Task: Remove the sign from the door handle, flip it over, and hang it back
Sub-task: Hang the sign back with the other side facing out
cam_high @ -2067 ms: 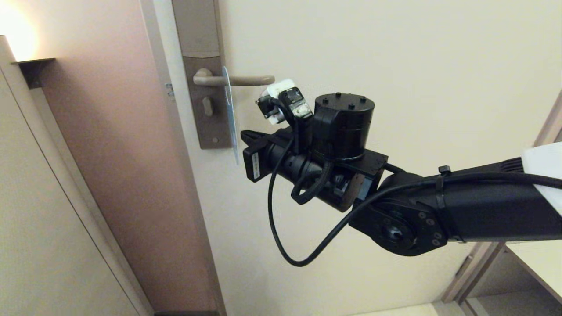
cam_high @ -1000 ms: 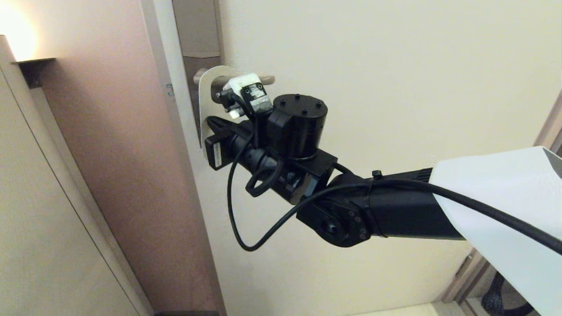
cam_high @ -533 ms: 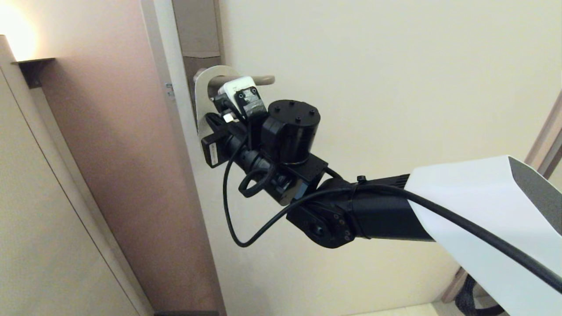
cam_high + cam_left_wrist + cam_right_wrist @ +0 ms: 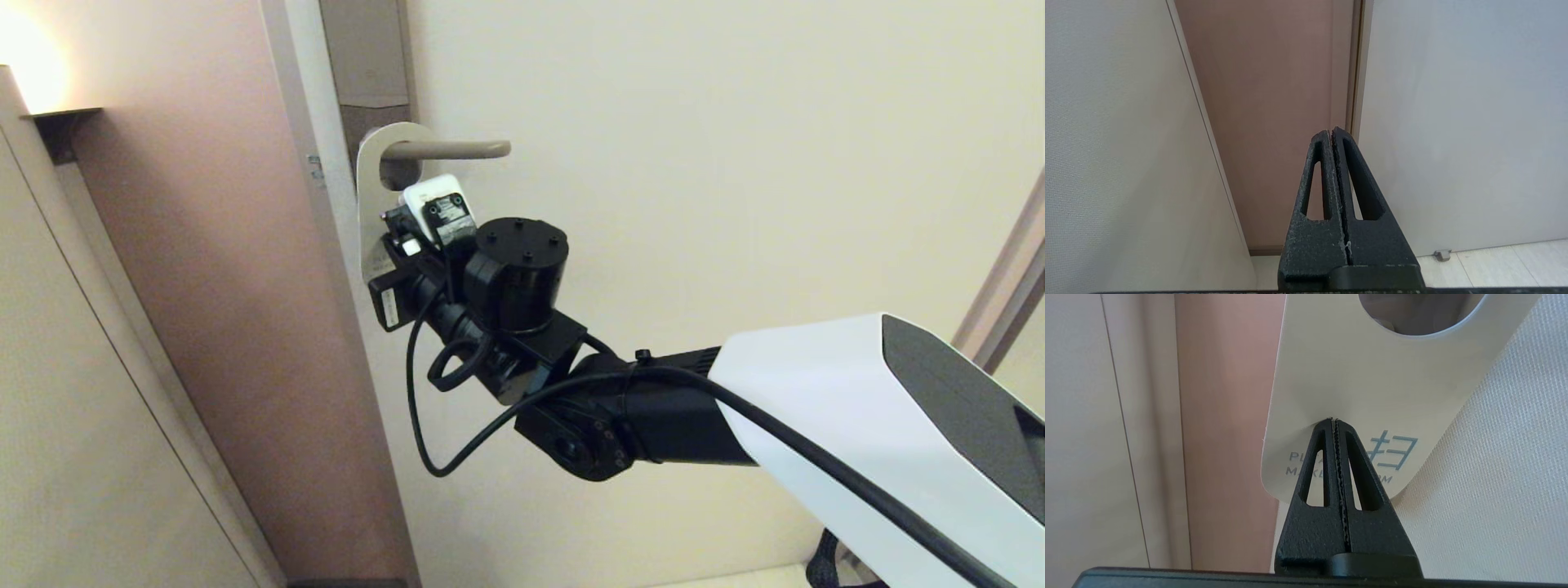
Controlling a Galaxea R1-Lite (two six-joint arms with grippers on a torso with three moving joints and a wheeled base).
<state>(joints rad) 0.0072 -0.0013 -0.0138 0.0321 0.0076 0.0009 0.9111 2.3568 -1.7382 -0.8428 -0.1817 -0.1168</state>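
**A:** How far along is this looking?

**B:** Starting big: the door [image 4: 694, 163] is filling the scene beyond the right gripper [image 4: 1334, 421], and the door handle [image 4: 445, 149] is sitting just above it. The sign [image 4: 1347, 388] is hanging on that handle, with the lever passing through its oval hole.

**A:** And the gripper itself?

**B:** Its fingers are pressing together, right against the sign's white "MAKE UP ROOM" face. I cannot tell whether they are pinching the card or only touching it.

**A:** So what is left?

**B:** I am judging very little: leaving it hung and backing the gripper away.

**A:** The other arm?

**B:** The left gripper [image 4: 1333, 132] is idling with fingers together, empty, facing a bare wall.
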